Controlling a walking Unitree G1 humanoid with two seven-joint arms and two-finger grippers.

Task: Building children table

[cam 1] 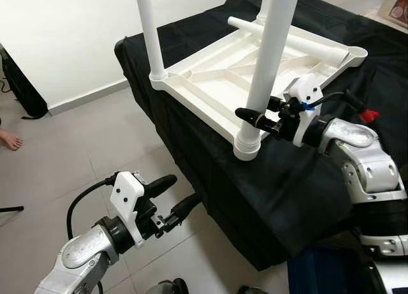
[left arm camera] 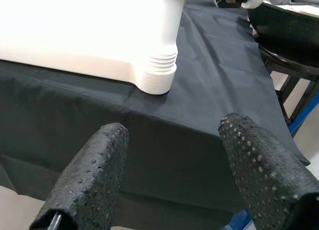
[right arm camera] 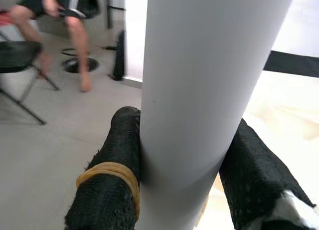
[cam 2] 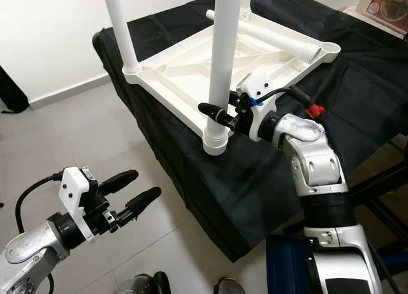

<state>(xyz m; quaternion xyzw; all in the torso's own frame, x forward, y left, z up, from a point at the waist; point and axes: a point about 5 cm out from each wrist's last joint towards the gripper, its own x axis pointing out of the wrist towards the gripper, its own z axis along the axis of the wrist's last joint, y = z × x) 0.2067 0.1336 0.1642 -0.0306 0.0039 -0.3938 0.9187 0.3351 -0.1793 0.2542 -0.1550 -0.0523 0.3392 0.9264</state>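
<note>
Two right gripper [cam 2: 220, 113] fingers clamp the table leg [cam 2: 224, 64]; left gripper [cam 2: 131, 187] fingers apart.

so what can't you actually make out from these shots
- Tops of all three upright table legs: cut off by the upper edge in the eye views.
- Whether that leg is fully seated in its corner socket: joint interior hidden.
- Right gripper far finger: behind the leg.

Open floor [cam 1: 95, 147] lies left of the bench [cam 1: 210, 192]. On the bench, the upturned table top [cam 1: 242, 71] and upright legs [cam 1: 271, 58] block passage.
</note>
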